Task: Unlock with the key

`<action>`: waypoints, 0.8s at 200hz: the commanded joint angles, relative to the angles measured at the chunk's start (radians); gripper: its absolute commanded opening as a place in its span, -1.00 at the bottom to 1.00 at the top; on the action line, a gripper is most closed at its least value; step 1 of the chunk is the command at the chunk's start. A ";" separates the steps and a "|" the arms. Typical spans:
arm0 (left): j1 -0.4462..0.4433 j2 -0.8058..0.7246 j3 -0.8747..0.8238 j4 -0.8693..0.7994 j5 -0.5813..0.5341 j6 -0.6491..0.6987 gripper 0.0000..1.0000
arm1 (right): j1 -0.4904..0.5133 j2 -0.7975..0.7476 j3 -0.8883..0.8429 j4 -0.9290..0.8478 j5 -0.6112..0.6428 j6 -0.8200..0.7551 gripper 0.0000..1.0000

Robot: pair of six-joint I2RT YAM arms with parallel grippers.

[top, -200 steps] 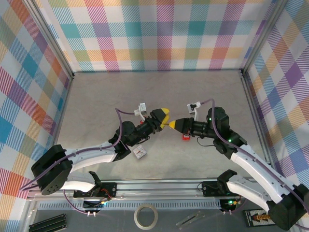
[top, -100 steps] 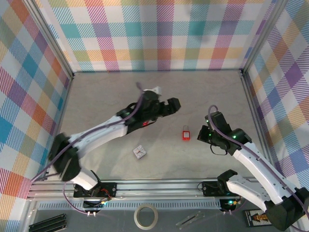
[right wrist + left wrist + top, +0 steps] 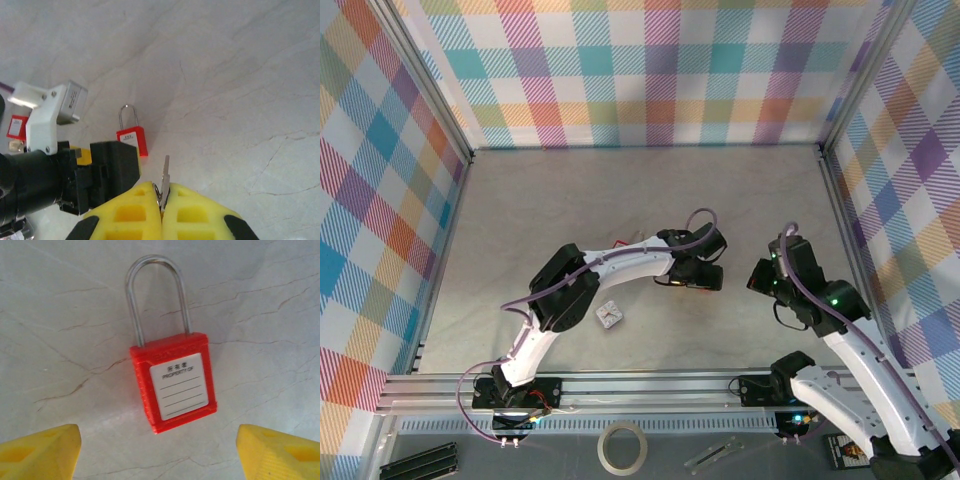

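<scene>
Right now the red padlock (image 3: pixel 173 382) lies flat on the pale, marble-patterned table (image 3: pixel 520 220), around the middle and somewhat toward the right side. Its white label (image 3: pixel 181 385) faces up, printed with "PROPERTY OF" and a few ruled lines, and its steel shackle (image 3: pixel 156 295) is seated in the body and points away from the left wrist camera. The left hand (image 3: pixel 160 454) hangs directly above it with its jaws spread wide. Its two yellow fingertips (image 3: pixel 45 452) stand well out to either side of the lock's lower end, touching neither the lock nor each other, and nothing is held between them. In the overhead view the left arm reaches across the table, and its hand covers the spot where the lock rests. The right hand (image 3: pixel 161 197) is closed, its yellow fingers pressed together on a small silver key (image 3: pixel 165 172). The key's blade sticks out from between them and points roughly toward the padlock, but is still well away from it, high above the table. From above, this hand sits just to the right of the left hand. A small square whitish object (image 3: pixel 610 315) lies on the table beside the left arm, nearer the front edge. A roll of tape (image 3: pixel 622 447) rests on the ledge in front of the arm bases.
</scene>
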 commanded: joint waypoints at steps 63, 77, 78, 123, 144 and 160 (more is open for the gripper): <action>-0.012 0.217 0.243 -0.149 -0.124 -0.041 0.54 | -0.002 -0.030 -0.021 0.063 -0.096 -0.050 -1.00; -0.013 0.247 0.290 -0.160 -0.114 -0.041 0.50 | -0.002 -0.034 -0.029 0.070 -0.101 -0.052 -1.00; -0.013 0.250 0.295 -0.162 -0.113 -0.041 0.50 | -0.002 -0.034 -0.029 0.070 -0.101 -0.052 -1.00; -0.022 0.305 0.339 -0.215 -0.090 -0.036 0.24 | -0.002 -0.050 -0.042 0.071 -0.099 -0.066 -1.00; -0.027 0.319 0.342 -0.238 -0.100 -0.027 0.08 | -0.002 -0.055 -0.053 0.083 -0.107 -0.070 -1.00; -0.030 0.345 0.359 -0.263 -0.091 -0.020 -0.02 | -0.002 -0.053 -0.061 0.099 -0.121 -0.071 -1.00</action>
